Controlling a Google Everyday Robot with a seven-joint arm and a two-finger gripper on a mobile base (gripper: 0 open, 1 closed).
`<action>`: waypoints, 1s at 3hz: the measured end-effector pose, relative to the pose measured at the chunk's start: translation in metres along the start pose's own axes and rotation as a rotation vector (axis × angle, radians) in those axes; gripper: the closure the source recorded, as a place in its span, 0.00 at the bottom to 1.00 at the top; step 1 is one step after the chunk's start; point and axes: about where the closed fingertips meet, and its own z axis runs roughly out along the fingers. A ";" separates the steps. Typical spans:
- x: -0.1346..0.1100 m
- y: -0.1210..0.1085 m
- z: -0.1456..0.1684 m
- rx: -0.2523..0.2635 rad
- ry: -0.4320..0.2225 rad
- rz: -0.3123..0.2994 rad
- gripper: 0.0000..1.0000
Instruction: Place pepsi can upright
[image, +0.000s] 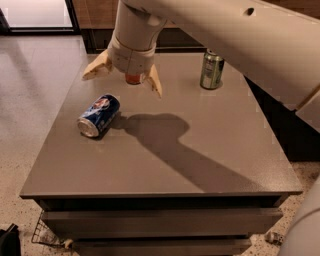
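The pepsi can (99, 115) is dark blue with a round red-white-blue logo. It lies on its side on the left part of the grey table top (165, 150), with a silver end facing the front left. My gripper (125, 79) hangs above the table's back left area, behind and a little to the right of the can and apart from it. Its two tan fingers (97, 66) are spread wide and hold nothing.
A green can (212, 70) stands upright at the back right of the table. A red object (133, 79) shows behind the gripper, mostly hidden. My white arm (240, 35) crosses the upper right. Drawers (160, 222) sit below the table's front edge.
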 end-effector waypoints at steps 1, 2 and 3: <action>-0.003 0.018 0.010 0.046 0.044 0.118 0.00; -0.003 0.029 0.018 0.095 0.076 0.208 0.00; 0.001 0.029 0.028 0.110 0.099 0.257 0.00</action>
